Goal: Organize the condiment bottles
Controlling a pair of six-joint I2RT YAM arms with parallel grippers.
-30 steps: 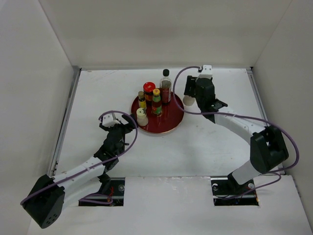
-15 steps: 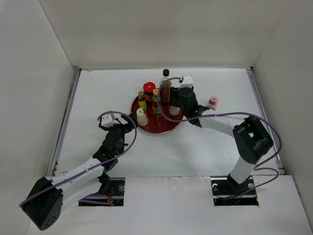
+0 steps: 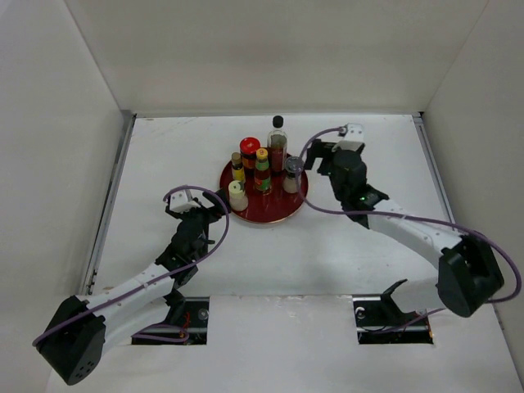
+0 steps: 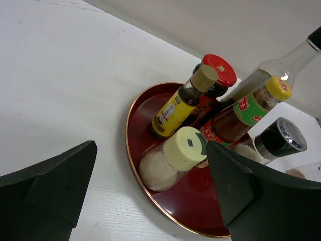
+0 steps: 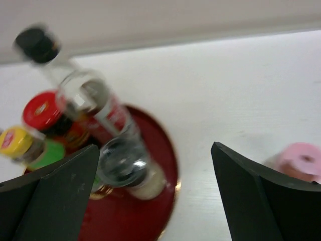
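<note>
Six condiment bottles stand on the round red tray. They are a tall clear one with a black cap, a red-capped one, a yellow-capped one, a tan-capped one, a cream-capped jar and a grey-capped jar. My right gripper is open and empty just right of the grey-capped jar. A pink-capped bottle stands on the table off the tray; the right arm hides it from above. My left gripper is open and empty, left of the tray, facing the cream-capped jar.
White walls close in the table on the left, back and right. The tray's gold rim shows between my left fingers in the left wrist view. Purple cables loop over both arms.
My right gripper carried the grey-capped jar from the table onto the tray's right side, let it go and drew back to the right. The left arm has not moved.
</note>
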